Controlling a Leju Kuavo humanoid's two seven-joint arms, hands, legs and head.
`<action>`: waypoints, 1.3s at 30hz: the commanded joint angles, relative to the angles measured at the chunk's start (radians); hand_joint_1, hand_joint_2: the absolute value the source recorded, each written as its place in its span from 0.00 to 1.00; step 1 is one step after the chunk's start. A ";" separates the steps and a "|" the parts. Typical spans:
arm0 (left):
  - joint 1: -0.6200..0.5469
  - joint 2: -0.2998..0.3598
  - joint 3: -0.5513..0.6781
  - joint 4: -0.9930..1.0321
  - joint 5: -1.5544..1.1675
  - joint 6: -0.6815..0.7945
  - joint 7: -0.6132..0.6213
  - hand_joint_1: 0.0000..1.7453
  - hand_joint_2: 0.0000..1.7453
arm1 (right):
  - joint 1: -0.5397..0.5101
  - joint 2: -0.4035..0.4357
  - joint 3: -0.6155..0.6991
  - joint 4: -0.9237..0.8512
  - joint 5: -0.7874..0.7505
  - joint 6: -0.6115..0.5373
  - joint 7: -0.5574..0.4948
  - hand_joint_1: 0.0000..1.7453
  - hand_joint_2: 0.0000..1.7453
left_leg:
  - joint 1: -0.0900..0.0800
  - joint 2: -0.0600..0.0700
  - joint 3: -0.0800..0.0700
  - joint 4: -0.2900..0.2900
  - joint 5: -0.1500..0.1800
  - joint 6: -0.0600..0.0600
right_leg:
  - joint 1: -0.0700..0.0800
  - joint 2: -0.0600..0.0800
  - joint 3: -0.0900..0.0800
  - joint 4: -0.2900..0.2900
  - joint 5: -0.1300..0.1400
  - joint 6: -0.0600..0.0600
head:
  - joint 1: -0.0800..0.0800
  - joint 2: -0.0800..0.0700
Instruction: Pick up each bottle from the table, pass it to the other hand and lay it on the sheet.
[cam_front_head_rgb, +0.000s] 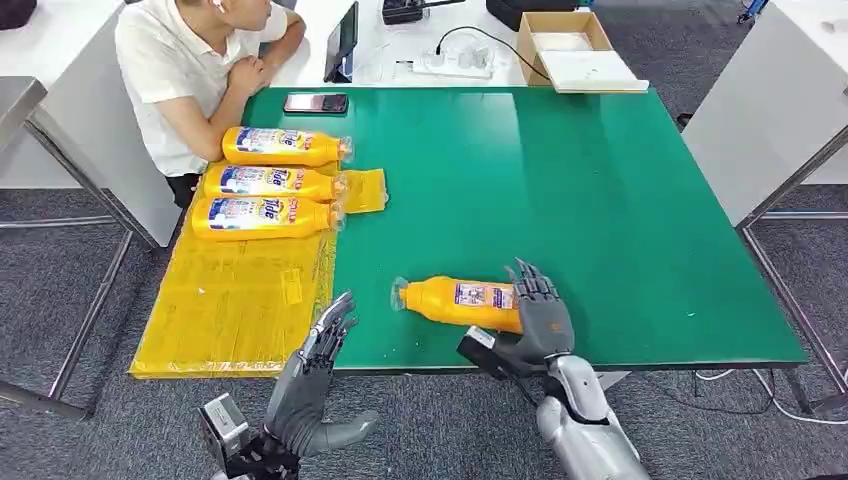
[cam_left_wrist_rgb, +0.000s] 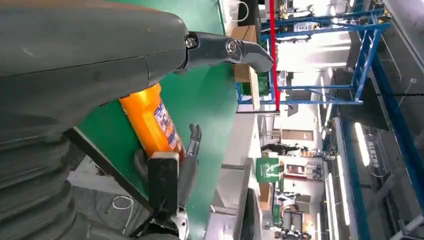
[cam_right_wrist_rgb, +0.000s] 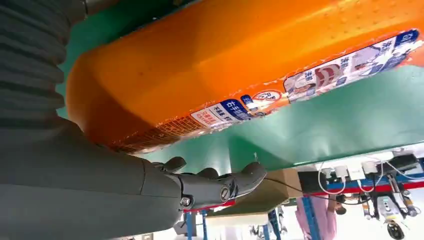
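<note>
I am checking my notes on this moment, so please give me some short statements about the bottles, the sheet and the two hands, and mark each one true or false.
1. Three orange bottles lie on the yellow sheet. True.
2. A fourth orange bottle lies on the green table. True.
3. The left hand holds a bottle. False: it is open and holds nothing.
4. The right hand is at the base end of the fourth bottle. True.
5. The fourth bottle stands upright. False: it lies on its side.
6. A phone lies on the yellow sheet. False: it lies on the green table.
</note>
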 joint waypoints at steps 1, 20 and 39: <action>-0.032 0.007 0.017 0.058 0.081 -0.075 0.048 0.00 1.00 | -0.104 -0.026 0.080 0.116 -0.016 0.152 0.032 0.00 1.00 | 0.000 0.002 0.002 -0.001 0.000 -0.001 | 0.000 0.001 0.002 -0.001 0.000 -0.001 | 0.000 0.000; -0.057 0.024 0.037 0.110 0.098 -0.135 0.107 0.00 1.00 | -0.275 -0.143 0.253 0.219 -0.113 0.503 0.065 0.00 1.00 | 0.000 0.002 0.013 -0.002 0.001 -0.001 | 0.000 -0.001 0.011 -0.002 0.001 -0.002 | 0.000 0.000; -0.073 0.034 0.038 0.122 0.100 -0.154 0.129 0.00 1.00 | -0.347 -0.194 0.367 0.246 -0.153 0.584 0.056 0.00 1.00 | 0.000 0.000 0.013 -0.002 0.001 0.000 | 0.000 -0.001 0.013 -0.002 0.000 -0.001 | 0.000 0.000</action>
